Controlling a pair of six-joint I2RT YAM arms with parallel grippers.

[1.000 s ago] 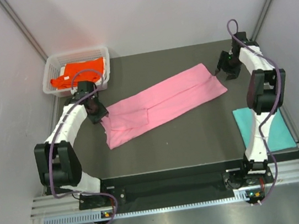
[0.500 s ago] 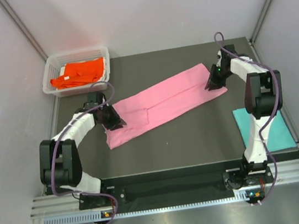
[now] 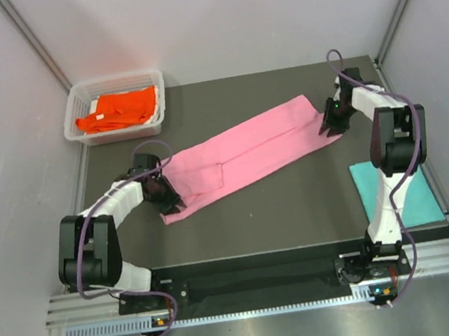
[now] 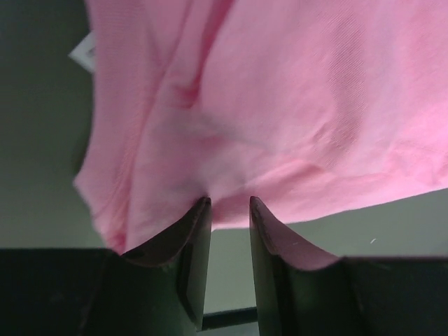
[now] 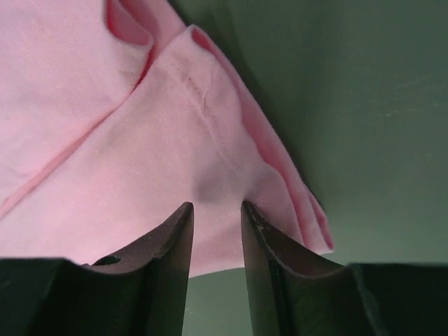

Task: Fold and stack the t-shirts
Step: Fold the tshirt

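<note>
The light pink t-shirt [image 3: 247, 152], folded into a long strip, lies slantwise across the dark table. My left gripper [image 3: 169, 199] is at its near-left end. In the left wrist view the jaws [image 4: 229, 203] stand a little apart, tips at the edge of the pink cloth [image 4: 280, 105]. My right gripper [image 3: 331, 124] is at the shirt's far-right end. In the right wrist view its jaws [image 5: 217, 206] are apart, tips pressed onto the pink cloth [image 5: 105, 126] near a hem corner. The orange t-shirt [image 3: 116, 108] lies in the basket. The teal t-shirt [image 3: 416, 191] lies folded at the right.
The white wire-mesh basket [image 3: 75, 101] stands at the far-left corner of the table. White walls close in on the left, back and right. The arm bases sit at the table's near edge.
My left gripper has moved from beside the basket toward me, down to the shirt's near-left end. My right gripper has come down onto the shirt's right end. The shirt has barely shifted.
</note>
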